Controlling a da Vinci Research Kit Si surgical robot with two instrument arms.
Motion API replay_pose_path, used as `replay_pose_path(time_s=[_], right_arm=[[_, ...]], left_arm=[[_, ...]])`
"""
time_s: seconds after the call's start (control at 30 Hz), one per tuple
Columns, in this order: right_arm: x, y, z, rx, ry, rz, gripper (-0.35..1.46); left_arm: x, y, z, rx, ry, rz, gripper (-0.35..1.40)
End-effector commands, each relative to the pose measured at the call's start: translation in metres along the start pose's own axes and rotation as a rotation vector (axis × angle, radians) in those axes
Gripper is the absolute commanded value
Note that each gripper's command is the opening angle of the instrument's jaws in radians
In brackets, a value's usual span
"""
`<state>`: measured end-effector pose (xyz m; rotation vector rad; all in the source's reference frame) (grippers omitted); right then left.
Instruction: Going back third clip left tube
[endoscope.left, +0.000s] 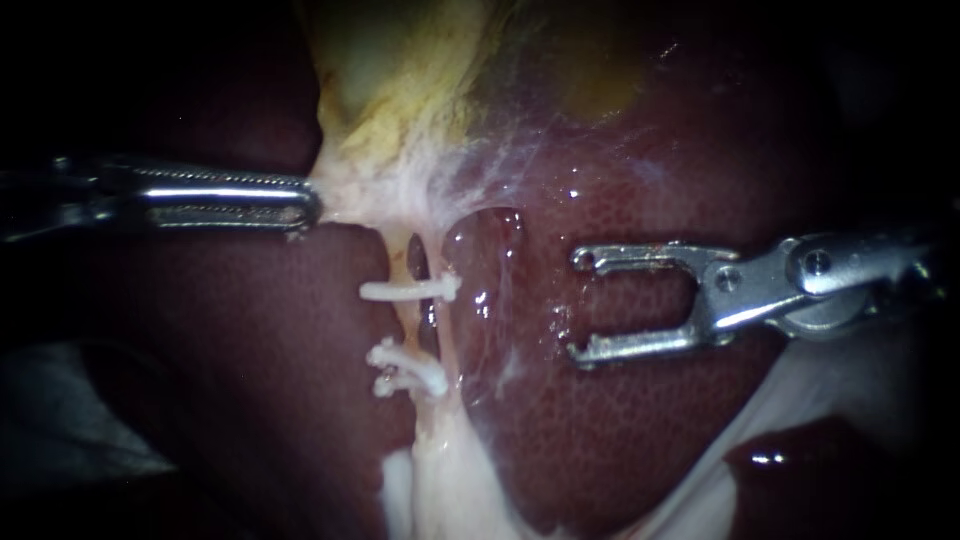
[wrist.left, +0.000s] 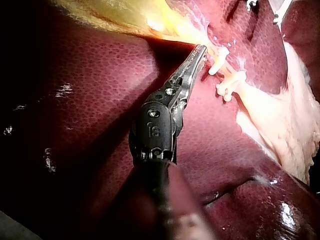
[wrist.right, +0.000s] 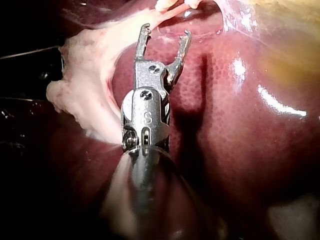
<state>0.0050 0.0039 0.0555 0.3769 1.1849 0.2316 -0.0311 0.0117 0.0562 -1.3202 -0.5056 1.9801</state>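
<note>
In the endoscope view, the left instrument has its end effector clamped on pale tissue at the foot of the yellowish gallbladder, jaws together on it. The left tube runs down from just beside that tip. It carries an upper clip and, further along, a cluster of white clips. The right instrument has its end effector apart and empty over the liver, with the clips ahead of its jaws and clear of them.

In the left wrist view, the left instrument grips the pale tissue, and the clips sit just beside its tip.

In the right wrist view, the right instrument has its jaws spread with nothing between them and the liver beneath.
</note>
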Motion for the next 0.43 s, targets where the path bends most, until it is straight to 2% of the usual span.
replay_pose_path(time_s=[0.03, 0.17, 0.33, 0.43], right_arm=[[0.0, 0.0, -0.0001, 0.001, 0.0, 0.0, 0.5], [0.0, 0.0, -0.0001, 0.009, 0.002, -0.007, 0.5], [0.0, -0.0001, -0.0001, 0.016, 0.004, -0.007, 0.5], [0.0, -0.0001, -0.0001, 0.019, 0.005, -0.007, 0.5]], left_arm=[[-0.0002, -0.0003, 0.0005, 0.003, 0.0, 0.0, -0.35], [-0.001, -0.0013, 0.0021, 0.009, 0.005, 0.004, -0.35], [-0.0024, -0.0025, 0.0043, 0.019, -0.013, -0.011, -0.35], [-0.0027, -0.0028, 0.0049, 0.02, -0.018, -0.015, -0.35]])
